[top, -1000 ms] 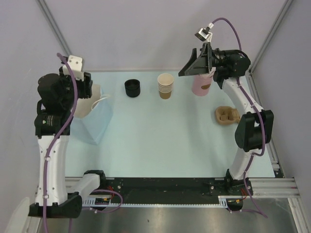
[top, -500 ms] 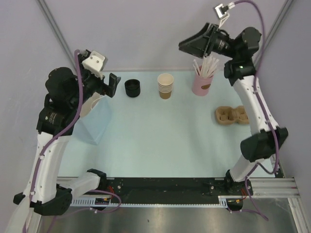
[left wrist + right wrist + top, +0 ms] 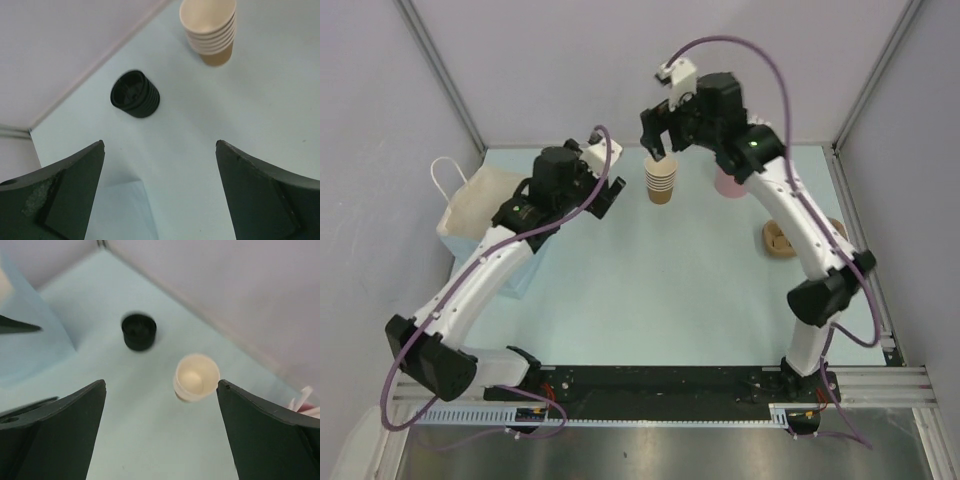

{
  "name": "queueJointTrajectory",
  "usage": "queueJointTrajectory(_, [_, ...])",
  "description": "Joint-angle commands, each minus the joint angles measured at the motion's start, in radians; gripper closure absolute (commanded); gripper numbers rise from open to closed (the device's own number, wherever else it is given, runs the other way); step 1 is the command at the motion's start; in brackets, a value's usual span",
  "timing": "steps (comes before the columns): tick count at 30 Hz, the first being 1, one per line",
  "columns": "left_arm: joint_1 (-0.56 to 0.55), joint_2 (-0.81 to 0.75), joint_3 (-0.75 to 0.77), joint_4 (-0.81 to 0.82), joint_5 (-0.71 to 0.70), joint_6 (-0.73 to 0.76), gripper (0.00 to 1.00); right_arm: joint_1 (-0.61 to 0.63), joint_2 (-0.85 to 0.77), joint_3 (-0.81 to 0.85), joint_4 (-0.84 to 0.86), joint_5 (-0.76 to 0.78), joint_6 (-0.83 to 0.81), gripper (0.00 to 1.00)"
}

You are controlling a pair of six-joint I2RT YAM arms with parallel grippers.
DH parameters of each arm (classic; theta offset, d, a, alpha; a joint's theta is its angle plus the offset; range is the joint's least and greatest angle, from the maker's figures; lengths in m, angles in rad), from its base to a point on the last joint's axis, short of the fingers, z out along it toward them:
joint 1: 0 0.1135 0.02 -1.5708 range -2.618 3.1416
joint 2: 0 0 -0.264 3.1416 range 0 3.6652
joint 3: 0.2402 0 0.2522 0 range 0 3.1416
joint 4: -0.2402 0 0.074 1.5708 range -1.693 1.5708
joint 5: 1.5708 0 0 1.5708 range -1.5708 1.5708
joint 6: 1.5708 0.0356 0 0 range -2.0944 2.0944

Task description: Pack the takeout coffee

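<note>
Over the cup stack [image 3: 661, 180] (upright, mouths up), right gripper [image 3: 161, 385] spread wide — left gripper [image 3: 160, 145] spread too, near black lids [image 3: 135, 94]

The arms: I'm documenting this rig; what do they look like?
Left arm and right arm match: white links, black joints, a purple cable along each, a white camera block at the wrist. The jaws are dark, wedge-shaped.

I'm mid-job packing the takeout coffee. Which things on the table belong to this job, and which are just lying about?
Likely for the job:
- stack of ribbed black plastic lids
- stack of brown kraft paper cups
- light-blue paper bag with a white handle
- brown moulded-pulp cup carrier

Probably just lying about:
- pink cup of white sticks
</note>
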Motion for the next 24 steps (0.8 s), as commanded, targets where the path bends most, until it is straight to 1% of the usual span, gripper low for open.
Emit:
queueJointTrajectory(1, [-0.005, 0.005, -0.07, 0.117, -0.082, -0.031, 0.0, 0.029, 0.134, 0.008, -0.152, 0.117, -0.115, 0.04])
queueJointTrajectory(2, [-0.003, 0.01, -0.08, 0.135, -0.091, -0.036, 0.0, 0.032, 0.178, 0.012, -0.149, 0.128, -0.116, 0.08])
queueJointTrajectory(4, [-0.003, 0.018, -0.103, 0.148, -0.098, -0.053, 0.0, 0.032, 0.22, 0.035, -0.142, 0.129, -0.106, 0.13])
queueJointTrajectory(5, [-0.003, 0.022, -0.108, 0.148, -0.104, -0.06, 0.0, 0.032, 0.244, 0.048, -0.142, 0.123, -0.101, 0.19])
queueJointTrajectory(7, [-0.002, 0.028, -0.113, 0.145, -0.101, -0.074, 0.0, 0.021, 0.302, 0.068, -0.141, 0.113, -0.08, 0.26])
queueJointTrajectory(8, [-0.003, 0.028, -0.114, 0.142, -0.1, -0.077, 0.01, 0.017, 0.318, 0.086, -0.142, 0.09, -0.075, 0.31])
queueJointTrajectory(11, [-0.003, 0.028, -0.113, 0.132, -0.098, -0.079, 0.0, 0.001, 0.356, 0.089, -0.134, 0.054, -0.055, 0.37])
queueJointTrajectory(20, [-0.003, 0.05, -0.079, 0.102, -0.085, -0.088, 0.0, -0.012, 0.427, 0.089, -0.083, 0.05, -0.076, 0.39])
queueJointTrajectory(24, [-0.003, 0.065, -0.067, 0.091, -0.083, -0.091, 0.0, -0.02, 0.448, 0.094, -0.068, 0.04, -0.099, 0.41])
